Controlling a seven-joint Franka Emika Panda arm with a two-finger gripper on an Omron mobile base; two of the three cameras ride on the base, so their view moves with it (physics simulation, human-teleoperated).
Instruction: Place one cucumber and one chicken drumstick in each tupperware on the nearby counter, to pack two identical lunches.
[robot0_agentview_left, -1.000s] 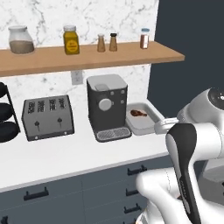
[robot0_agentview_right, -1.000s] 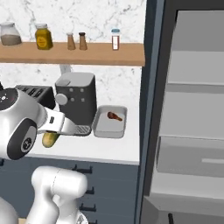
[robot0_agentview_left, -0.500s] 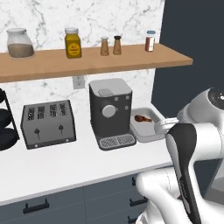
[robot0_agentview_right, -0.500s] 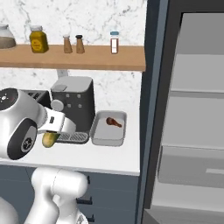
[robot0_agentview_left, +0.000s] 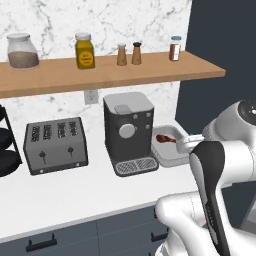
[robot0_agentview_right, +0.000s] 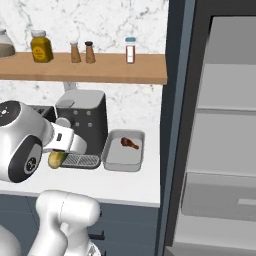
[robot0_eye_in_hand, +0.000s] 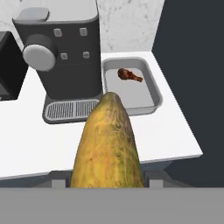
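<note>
Counter (robot0_eye_in_hand: 175, 131); tupperware (robot0_eye_in_hand: 151, 83); gripped cucumber (robot0_eye_in_hand: 108, 144)

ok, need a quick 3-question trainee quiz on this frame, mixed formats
1. True or false: the tupperware already holds a chicken drumstick.
2. What is the gripper carrying? A) cucumber B) salt shaker C) toaster
3. Fill in: the tupperware sits on the counter beside the ____.

Key: 1 true. 2 A, the cucumber is held in the gripper, not yet above the tupperware. 3 coffee machine.
</note>
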